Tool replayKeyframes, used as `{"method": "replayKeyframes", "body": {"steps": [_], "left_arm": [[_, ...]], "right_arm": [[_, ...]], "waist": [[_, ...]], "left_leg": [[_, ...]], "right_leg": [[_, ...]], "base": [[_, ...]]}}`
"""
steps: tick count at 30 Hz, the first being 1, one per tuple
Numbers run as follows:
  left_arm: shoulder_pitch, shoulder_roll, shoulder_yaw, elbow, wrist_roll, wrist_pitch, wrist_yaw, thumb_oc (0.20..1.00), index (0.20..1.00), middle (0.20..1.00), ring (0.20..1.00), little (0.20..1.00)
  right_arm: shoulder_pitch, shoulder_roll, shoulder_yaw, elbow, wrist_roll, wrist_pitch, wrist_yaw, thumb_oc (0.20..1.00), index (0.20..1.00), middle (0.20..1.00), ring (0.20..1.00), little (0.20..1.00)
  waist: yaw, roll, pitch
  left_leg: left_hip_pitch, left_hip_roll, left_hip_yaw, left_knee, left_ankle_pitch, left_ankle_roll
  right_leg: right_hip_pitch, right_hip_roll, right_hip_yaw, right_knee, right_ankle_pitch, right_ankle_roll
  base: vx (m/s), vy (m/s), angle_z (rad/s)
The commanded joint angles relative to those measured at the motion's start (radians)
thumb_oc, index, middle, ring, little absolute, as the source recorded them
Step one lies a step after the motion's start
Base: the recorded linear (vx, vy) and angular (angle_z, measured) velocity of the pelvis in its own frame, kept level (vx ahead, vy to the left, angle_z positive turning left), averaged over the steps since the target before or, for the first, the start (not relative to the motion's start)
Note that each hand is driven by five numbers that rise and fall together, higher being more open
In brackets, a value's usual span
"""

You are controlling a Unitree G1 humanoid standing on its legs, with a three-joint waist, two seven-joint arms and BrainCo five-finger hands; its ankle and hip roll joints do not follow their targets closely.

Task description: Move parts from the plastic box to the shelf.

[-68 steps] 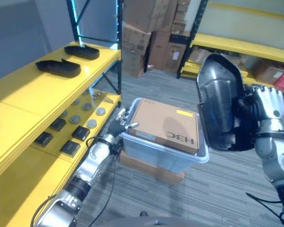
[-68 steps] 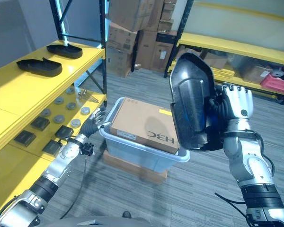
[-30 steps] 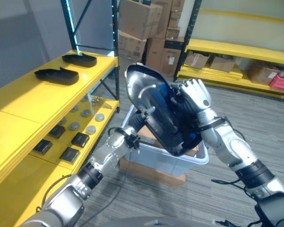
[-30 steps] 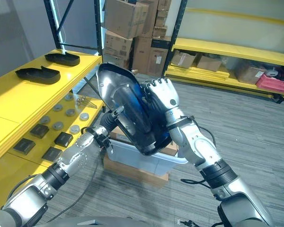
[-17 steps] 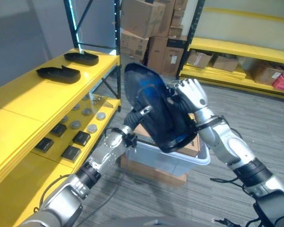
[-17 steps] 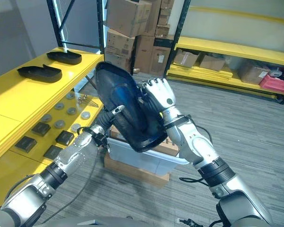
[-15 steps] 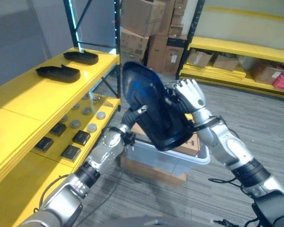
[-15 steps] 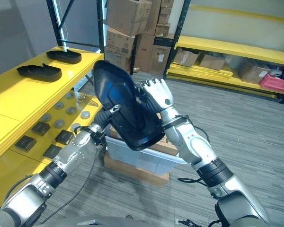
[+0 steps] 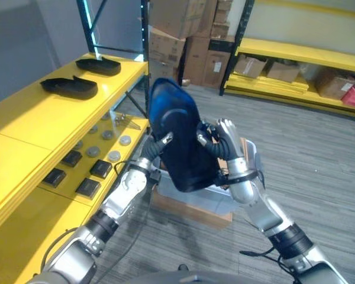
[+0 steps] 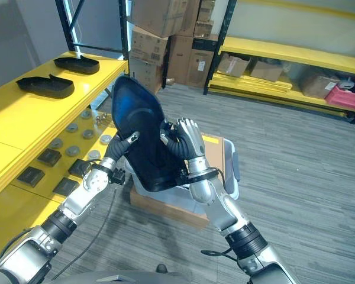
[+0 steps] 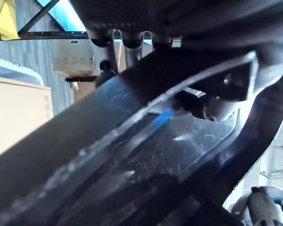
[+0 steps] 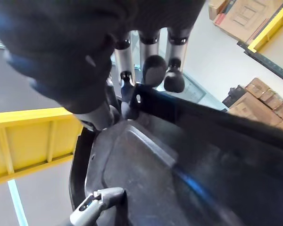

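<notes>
A large black moulded shell part hangs upright above the grey plastic box, gripped from both sides. My left hand is shut on its left edge, thumb on the front face. On its right edge my right hand is shut, fingers curled over the rim. From the left wrist the part sits right against the fingers. A cardboard carton lies in the box. The yellow shelf at the left carries three black parts.
The lower yellow shelf holds small black blocks and round grey discs. The plastic box rests on a flat cardboard base. Stacked cartons and another yellow rack stand at the back. Grey floor spreads to the right.
The part, first held up at the right by my right hand alone, has swung left over the box. My left hand has risen from the box edge and taken its left side.
</notes>
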Motion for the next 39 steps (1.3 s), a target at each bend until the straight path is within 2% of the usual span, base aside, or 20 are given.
{"method": "replayKeyframes", "body": {"steps": [1,5,6,10,12,16,19,20,21,23,24,25,29,31,32,33,34,35,36,39], "left_arm": [[-0.067,0.031,0.103,-0.073,0.164,-0.119,0.083,0.200,0.200,0.200,0.200,0.200],[0.033,0.185,0.233,-0.154,0.437,-0.123,0.097,0.200,0.200,0.200,0.200,0.200],[0.102,0.235,0.303,-0.182,0.519,-0.131,0.113,0.200,0.200,0.200,0.200,0.200],[0.182,0.293,0.375,-0.220,0.588,-0.154,0.118,0.200,0.200,0.200,0.200,0.200],[0.315,0.335,0.476,-0.286,0.634,-0.192,0.110,0.200,0.200,0.200,0.200,0.200],[0.447,0.313,0.549,-0.344,0.640,-0.211,0.111,0.200,0.200,0.200,0.200,0.200],[0.488,0.280,0.570,-0.363,0.617,-0.211,0.107,0.200,0.200,0.200,0.200,0.200],[0.497,0.270,0.578,-0.369,0.610,-0.212,0.107,0.200,0.200,0.200,0.200,0.200],[0.499,0.263,0.585,-0.375,0.594,-0.209,0.103,0.200,0.200,0.200,0.200,0.200],[0.493,0.264,0.603,-0.386,0.582,-0.206,0.100,0.200,0.200,0.200,0.200,0.200],[0.495,0.268,0.621,-0.398,0.567,-0.210,0.109,0.200,0.200,0.200,0.200,0.200],[0.496,0.268,0.622,-0.399,0.567,-0.210,0.109,0.200,0.200,0.200,0.200,0.200],[0.508,0.233,0.667,-0.425,0.495,-0.222,0.131,0.200,0.200,0.200,0.200,0.200],[0.489,0.223,0.663,-0.422,0.474,-0.227,0.126,0.200,0.200,0.200,0.200,0.200],[0.469,0.216,0.653,-0.422,0.470,-0.230,0.131,0.200,0.200,0.200,0.200,0.200],[0.452,0.209,0.641,-0.424,0.466,-0.232,0.135,0.200,0.200,0.200,0.200,0.200],[0.435,0.206,0.632,-0.434,0.464,-0.238,0.143,0.200,0.200,0.200,0.200,0.200],[0.434,0.206,0.632,-0.434,0.464,-0.238,0.143,0.200,0.200,0.200,0.200,0.200],[0.425,0.212,0.635,-0.438,0.464,-0.245,0.153,0.200,0.200,0.200,0.200,0.200],[0.428,0.217,0.643,-0.443,0.460,-0.246,0.165,0.200,0.200,0.200,0.200,0.200]], "right_arm": [[0.038,0.004,-0.031,-0.131,0.098,-0.098,0.000,1.000,1.000,1.000,1.000,1.000],[0.131,-0.013,-0.175,-0.208,0.209,-0.159,0.037,1.000,1.000,1.000,1.000,1.000],[0.199,-0.006,-0.245,-0.243,0.294,-0.196,0.078,1.000,1.000,1.000,1.000,1.000],[0.274,-0.002,-0.318,-0.268,0.390,-0.233,0.134,1.000,1.000,1.000,1.000,1.000],[0.369,0.018,-0.406,-0.263,0.433,-0.254,0.160,1.000,1.000,1.000,1.000,1.000],[0.455,0.041,-0.417,-0.216,0.455,-0.251,0.199,1.000,1.000,1.000,1.000,1.000],[0.465,0.047,-0.382,-0.164,0.507,-0.238,0.246,1.000,1.000,1.000,1.000,1.000],[0.461,0.048,-0.359,-0.135,0.547,-0.228,0.274,1.000,1.000,1.000,1.000,1.000],[0.436,0.050,-0.291,-0.057,0.664,-0.198,0.341,1.000,1.000,1.000,1.000,1.000],[0.382,0.055,-0.231,0.008,0.760,-0.177,0.385,1.000,1.000,1.000,1.000,1.000],[0.343,0.055,-0.197,0.012,0.824,-0.174,0.417,1.000,1.000,1.000,1.000,1.000],[0.342,0.055,-0.196,0.013,0.825,-0.175,0.418,1.000,1.000,1.000,1.000,1.000],[0.274,0.053,-0.174,0.025,0.855,-0.169,0.440,1.000,1.000,1.000,1.000,1.000],[0.263,0.045,-0.192,0.032,0.857,-0.171,0.439,1.000,1.000,1.000,1.000,1.000],[0.257,0.037,-0.206,0.039,0.844,-0.171,0.433,1.000,1.000,1.000,1.000,1.000],[0.251,0.036,-0.211,0.051,0.837,-0.171,0.424,1.000,1.000,1.000,1.000,1.000],[0.243,0.042,-0.216,0.060,0.829,-0.173,0.410,1.000,1.000,1.000,1.000,1.000],[0.242,0.042,-0.216,0.060,0.829,-0.173,0.410,1.000,1.000,1.000,1.000,1.000],[0.227,0.046,-0.220,0.057,0.808,-0.173,0.400,1.000,1.000,1.000,1.000,1.000],[0.221,0.052,-0.225,0.042,0.788,-0.173,0.388,1.000,1.000,1.000,1.000,1.000]], "waist": [[0.039,0.004,-0.036],[0.048,0.005,-0.032],[0.051,0.006,-0.032],[0.053,0.006,-0.031],[0.055,0.010,-0.030],[0.060,0.011,-0.030],[0.063,0.009,-0.029],[0.067,0.007,-0.027],[0.084,0.005,-0.024],[0.101,0.000,-0.012],[0.128,-0.003,0.001],[0.125,-0.003,0.003],[0.204,-0.014,0.046],[0.225,-0.017,0.062],[0.224,-0.018,0.066],[0.221,-0.018,0.067],[0.198,-0.014,0.061],[0.197,-0.014,0.060],[0.184,-0.007,0.055],[0.181,-0.004,0.047]], "left_leg": [[0.019,0.090,0.020,0.105,-0.163,-0.040],[0.018,0.092,0.017,0.105,-0.161,-0.043],[0.018,0.093,0.017,0.104,-0.160,-0.046],[0.017,0.094,0.015,0.103,-0.159,-0.049],[0.014,0.093,0.013,0.101,-0.157,-0.052],[0.010,0.091,0.010,0.103,-0.158,-0.052],[0.006,0.090,0.006,0.109,-0.159,-0.052],[0.005,0.090,0.003,0.111,-0.159,-0.052],[0.006,0.092,-0.006,0.115,-0.165,-0.054],[-0.005,0.093,-0.020,0.126,-0.159,-0.058],[-0.018,0.097,-0.042,0.145,-0.161,-0.062],[-0.019,0.097,-0.045,0.148,-0.162,-0.062],[-0.079,0.101,-0.139,0.183,-0.142,-0.082],[-0.126,0.098,-0.211,0.182,-0.130,-0.098],[-0.166,0.101,-0.220,0.184,-0.118,-0.102],[-0.187,0.109,-0.195,0.187,-0.113,-0.102],[-0.201,0.132,-0.095,0.182,-0.101,-0.095],[-0.205,0.131,-0.096,0.180,-0.097,-0.094],[-0.210,0.153,0.016,0.176,-0.088,-0.095],[-0.222,0.139,0.038,0.180,-0.088,-0.091]], "right_leg": [[-0.053,-0.068,-0.011,0.221,-0.240,0.110],[-0.052,-0.070,-0.021,0.221,-0.241,0.106],[-0.050,-0.071,-0.025,0.219,-0.242,0.105],[-0.048,-0.073,-0.030,0.217,-0.243,0.104],[-0.049,-0.077,-0.037,0.217,-0.242,0.105],[-0.052,-0.080,-0.038,0.218,-0.240,0.105],[-0.054,-0.082,-0.038,0.223,-0.240,0.104],[-0.054,-0.082,-0.039,0.226,-0.241,0.103],[-0.048,-0.083,-0.048,0.233,-0.253,0.103],[-0.045,-0.086,-0.061,0.234,-0.248,0.099],[-0.038,-0.090,-0.078,0.236,-0.255,0.093],[-0.037,-0.090,-0.080,0.236,-0.255,0.093],[-0.018,-0.103,-0.149,0.239,-0.268,0.078],[-0.002,-0.120,-0.235,0.237,-0.280,0.077],[0.002,-0.136,-0.289,0.241,-0.287,0.077],[0.010,-0.146,-0.324,0.242,-0.294,0.077],[0.024,-0.160,-0.382,0.227,-0.289,0.081],[0.023,-0.160,-0.384,0.224,-0.284,0.081],[0.043,-0.177,-0.430,0.199,-0.272,0.091],[0.058,-0.197,-0.445,0.169,-0.246,0.103]], "base": [[0.00,0.000,0.00],[0.01,-0.024,0.02],[0.02,-0.020,0.04],[0.01,-0.010,0.02],[0.01,-0.004,0.05],[-0.01,-0.003,0.07],[-0.01,-0.012,0.05],[0.01,-0.018,0.05],[-0.02,-0.036,0.07],[-0.03,-0.057,0.11],[0.00,-0.054,0.34],[0.00,-0.062,0.46],[-0.05,-0.069,0.77],[-0.09,-0.059,0.92],[-0.09,0.001,1.01],[-0.02,0.101,2.34],[0.02,0.106,2.65],[0.05,0.225,2.98],[0.02,0.143,1.70],[0.09,0.211,1.10]]}}
